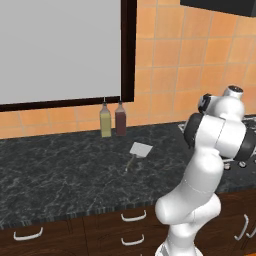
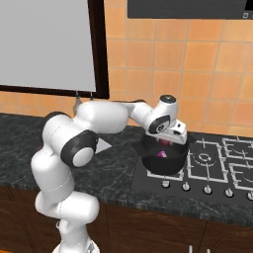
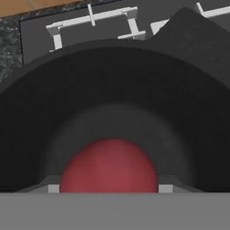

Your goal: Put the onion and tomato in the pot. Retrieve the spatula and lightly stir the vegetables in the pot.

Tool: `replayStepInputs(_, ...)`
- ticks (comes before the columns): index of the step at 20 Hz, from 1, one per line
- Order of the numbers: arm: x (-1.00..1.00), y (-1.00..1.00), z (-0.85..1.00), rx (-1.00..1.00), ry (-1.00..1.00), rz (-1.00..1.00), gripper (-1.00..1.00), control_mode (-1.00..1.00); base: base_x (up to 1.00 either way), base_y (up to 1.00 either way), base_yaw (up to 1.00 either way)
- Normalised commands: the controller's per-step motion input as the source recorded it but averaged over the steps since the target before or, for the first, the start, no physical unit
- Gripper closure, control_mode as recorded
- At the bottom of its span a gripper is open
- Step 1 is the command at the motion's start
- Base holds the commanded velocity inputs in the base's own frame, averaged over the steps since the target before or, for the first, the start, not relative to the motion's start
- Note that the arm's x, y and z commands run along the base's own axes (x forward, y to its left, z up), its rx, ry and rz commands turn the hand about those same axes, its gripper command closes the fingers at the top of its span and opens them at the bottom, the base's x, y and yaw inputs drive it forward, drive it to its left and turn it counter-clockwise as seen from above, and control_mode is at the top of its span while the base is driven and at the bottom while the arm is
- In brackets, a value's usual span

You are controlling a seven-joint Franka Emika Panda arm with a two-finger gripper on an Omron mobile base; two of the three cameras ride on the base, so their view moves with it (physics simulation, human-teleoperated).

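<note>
From the left base view I see the dark marble table (image 1: pixel 60 165) with the spatula (image 1: pixel 137 153) lying flat on it, pale blade toward the wall, thin handle pointing back toward the table's front edge. Behind it, against the tiled wall, stand a yellow bottle (image 1: pixel 105 120) and a dark red bottle (image 1: pixel 120 118), just beside each other. My arm bends away to the right and covers most of the stove there.

From the right base view, the pot (image 2: pixel 163 158) sits on the stove (image 2: pixel 217 163), on the near left burner. My gripper (image 2: pixel 165 142) hangs over the pot's mouth, its tip down at the rim. A bit of red, the tomato (image 2: pixel 162 154), shows inside the pot below it. A pale corner of the spatula blade peeks out past my forearm.

In the hand view I look straight down into the pot (image 3: pixel 112 90). The tomato (image 3: pixel 109 166) fills the lower middle, between my two fingertips (image 3: pixel 53 188), which stand apart on either side of it. I cannot tell whether they touch it. Stove grates (image 3: pixel 94 22) show beyond the rim.
</note>
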Motion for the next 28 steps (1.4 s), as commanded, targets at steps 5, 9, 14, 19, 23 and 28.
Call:
replayStepInputs(5,0.0,0.01,-0.04,0.0,-0.09,0.0,-1.0,-1.0,0.0,0.0,0.0)
replayStepInputs(9,0.0,0.06,0.41,0.0,-0.05,0.0,-1.0,-1.0,0.0,0.0,0.0)
replayStepInputs(14,-0.43,0.57,0.85,-0.03,-0.08,0.04,-1.0,-1.0,0.0,0.0,0.0)
replayStepInputs(19,-0.36,1.0,0.57,-0.21,0.04,0.35,-1.0,-1.0,0.0,0.0,0.0)
replayStepInputs(23,-0.38,1.0,0.17,-0.28,0.03,0.48,-1.0,-1.0,0.0,0.0,0.0)
replayStepInputs(28,-0.54,1.0,0.0,-0.33,0.0,0.54,-1.0,-1.0,0.0,0.0,0.0)
